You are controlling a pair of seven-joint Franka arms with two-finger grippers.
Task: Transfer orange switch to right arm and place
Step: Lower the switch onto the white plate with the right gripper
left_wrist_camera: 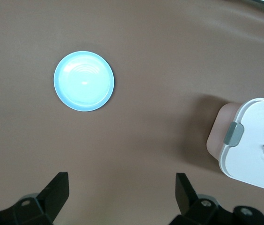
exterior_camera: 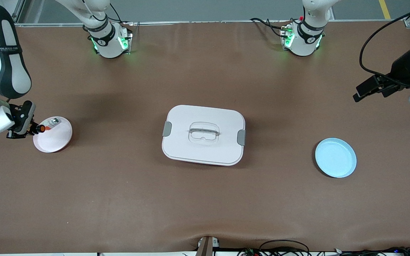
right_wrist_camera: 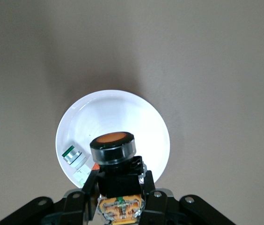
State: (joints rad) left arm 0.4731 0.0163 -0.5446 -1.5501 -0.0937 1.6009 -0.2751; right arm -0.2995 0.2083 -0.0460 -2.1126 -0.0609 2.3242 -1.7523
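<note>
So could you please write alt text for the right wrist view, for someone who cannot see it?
The right gripper holds the orange switch directly over a white plate on the brown table. A small white-and-grey part already lies in the plate.

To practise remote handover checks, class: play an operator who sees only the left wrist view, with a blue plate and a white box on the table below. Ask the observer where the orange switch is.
Observer: The orange switch is clamped in the right end effector.
Operator: My left end effector hangs open over bare table. What is the right one over?
Observer: It is over the rim of a white plate at the right arm's end of the table.
Operator: Does that plate hold anything?
Observer: Yes, a small white-and-grey part lies in it.
</note>
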